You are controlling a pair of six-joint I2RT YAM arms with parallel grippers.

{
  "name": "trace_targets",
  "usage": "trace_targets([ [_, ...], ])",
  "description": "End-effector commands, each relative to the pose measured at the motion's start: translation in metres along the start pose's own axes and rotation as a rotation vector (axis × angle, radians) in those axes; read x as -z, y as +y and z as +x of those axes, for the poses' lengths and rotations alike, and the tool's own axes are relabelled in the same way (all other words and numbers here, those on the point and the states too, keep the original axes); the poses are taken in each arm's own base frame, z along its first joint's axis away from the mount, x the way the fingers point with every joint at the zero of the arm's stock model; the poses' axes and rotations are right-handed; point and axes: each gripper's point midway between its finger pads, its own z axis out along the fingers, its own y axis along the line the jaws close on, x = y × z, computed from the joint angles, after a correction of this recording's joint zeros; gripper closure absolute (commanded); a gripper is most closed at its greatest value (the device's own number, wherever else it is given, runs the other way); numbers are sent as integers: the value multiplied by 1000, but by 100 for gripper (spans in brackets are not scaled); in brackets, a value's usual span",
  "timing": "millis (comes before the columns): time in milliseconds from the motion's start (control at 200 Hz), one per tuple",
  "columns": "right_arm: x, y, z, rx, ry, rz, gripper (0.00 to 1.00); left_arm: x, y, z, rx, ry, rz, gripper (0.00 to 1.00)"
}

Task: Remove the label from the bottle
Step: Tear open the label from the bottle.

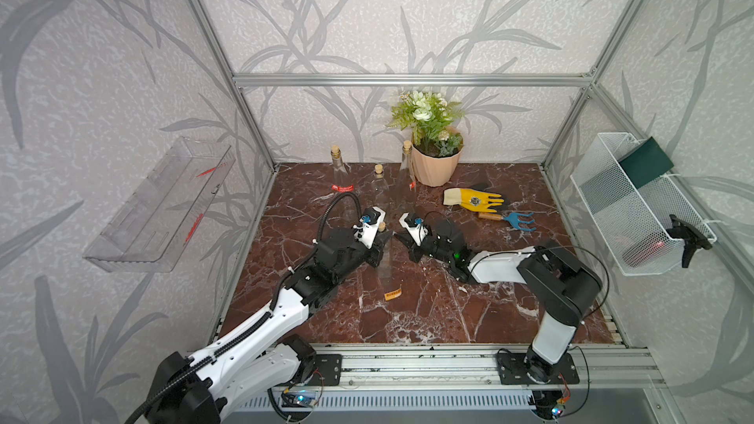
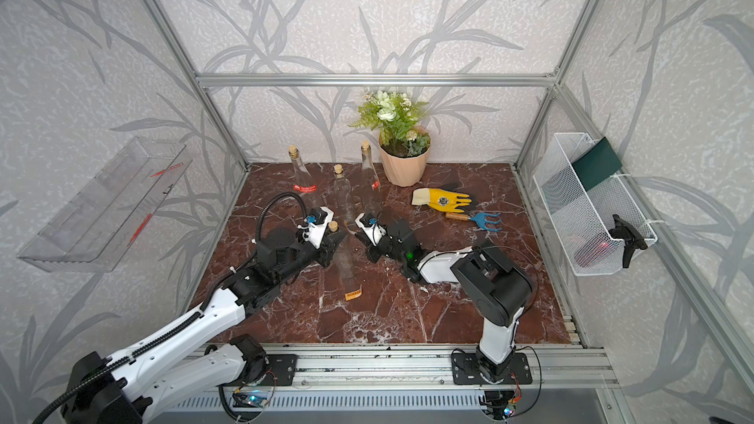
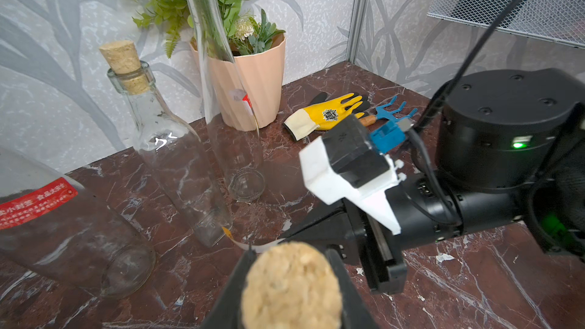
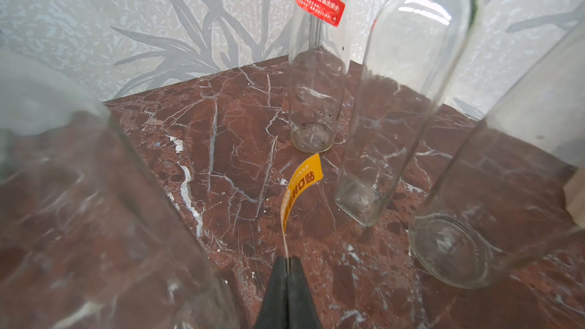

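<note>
1. At the far left of the surface (image 1: 449, 312), a red-labelled bottle (image 1: 342, 188) stood by the back wall, well clear of the work.
2. The left gripper (image 1: 383, 239) was clamped on the neck of the clear bottle (image 1: 385, 265), just under its cork (image 3: 291, 286). We judged that this grip kept the bottle upright and steady against a sideways pull.
3. Just to its right, the right gripper (image 4: 287, 262) was pressed together on one end of the yellow label (image 4: 302, 181). The strip curled away with its other end free in the air, so it looked clear of the glass.
4. A loose sticker (image 1: 393, 294) lay flat on the surface nearer the front.
5. Farther right, a glove (image 1: 473, 199) and a small rake (image 1: 510, 220) lay out of both arms' way.
</note>
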Motion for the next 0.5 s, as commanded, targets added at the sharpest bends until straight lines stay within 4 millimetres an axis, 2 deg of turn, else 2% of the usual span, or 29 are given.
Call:
trace_targets([
  [0,22,-4,-12,14,11,52,100,0,-2,0,5,-11,7,100],
  [260,64,-4,-11,-17,58,117,100,-8,-4,-18,32,-49,22,100],
  [495,95,0,-4,-59,98,146,100,-22,-10,-48,41,-106,37,100],
])
